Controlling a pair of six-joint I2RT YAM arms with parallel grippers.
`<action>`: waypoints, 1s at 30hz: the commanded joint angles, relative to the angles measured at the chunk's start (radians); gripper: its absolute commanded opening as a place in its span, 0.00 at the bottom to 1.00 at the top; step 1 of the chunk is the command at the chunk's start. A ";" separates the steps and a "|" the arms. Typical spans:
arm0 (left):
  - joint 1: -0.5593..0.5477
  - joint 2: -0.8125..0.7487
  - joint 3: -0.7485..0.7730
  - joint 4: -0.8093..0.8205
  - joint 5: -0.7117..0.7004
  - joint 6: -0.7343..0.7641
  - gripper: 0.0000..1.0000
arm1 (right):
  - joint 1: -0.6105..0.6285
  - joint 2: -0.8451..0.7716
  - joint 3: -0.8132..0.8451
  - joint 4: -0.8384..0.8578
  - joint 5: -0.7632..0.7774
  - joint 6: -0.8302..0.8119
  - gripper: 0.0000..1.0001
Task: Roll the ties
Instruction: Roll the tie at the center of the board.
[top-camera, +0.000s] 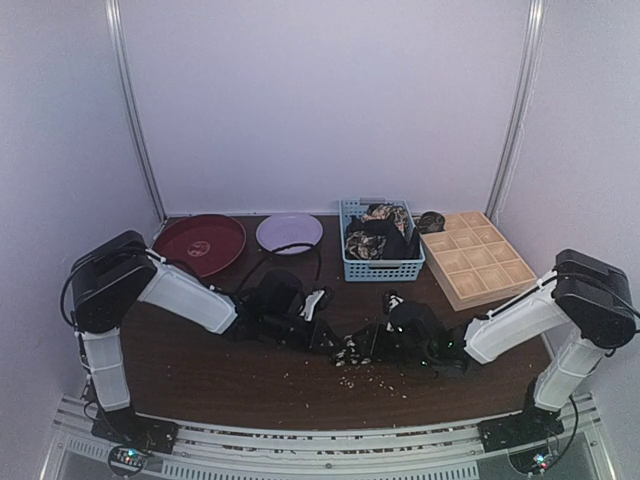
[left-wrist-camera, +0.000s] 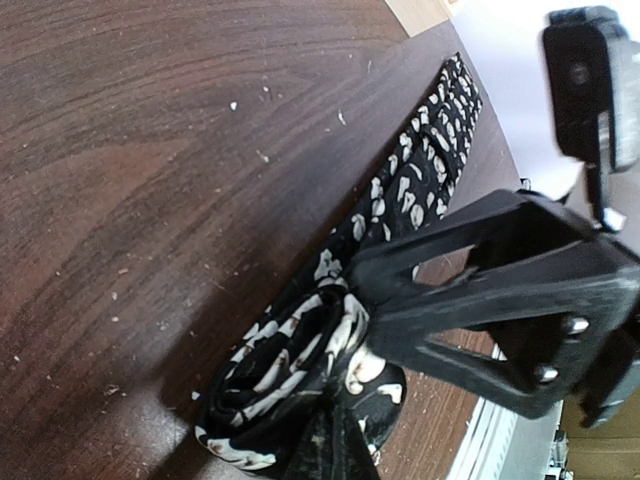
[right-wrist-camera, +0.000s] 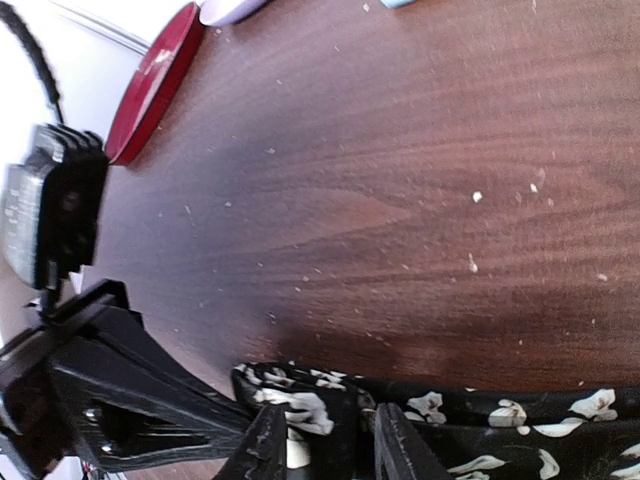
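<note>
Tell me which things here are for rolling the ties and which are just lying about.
For the job: half-rolled tie; bundled ties.
Lying about: blue basket holding them; wooden gridded tray; red plate; pale plate; crumbs.

No text can be read; the blurred overhead view may hide small print.

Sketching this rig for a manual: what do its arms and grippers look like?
The left arm and right arm have white links, bulky black joint housings and black cables. The left gripper and right gripper are black, with open triangular-frame fingers.
</note>
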 joint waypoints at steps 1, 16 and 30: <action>-0.003 0.011 0.002 0.020 -0.024 0.027 0.02 | -0.004 0.048 -0.010 0.034 -0.039 0.014 0.30; 0.001 -0.184 0.090 -0.345 -0.183 0.726 0.74 | -0.006 0.080 -0.008 0.060 -0.049 0.006 0.25; 0.001 -0.054 0.119 -0.321 -0.028 0.844 0.72 | -0.005 0.103 -0.013 0.141 -0.122 0.006 0.25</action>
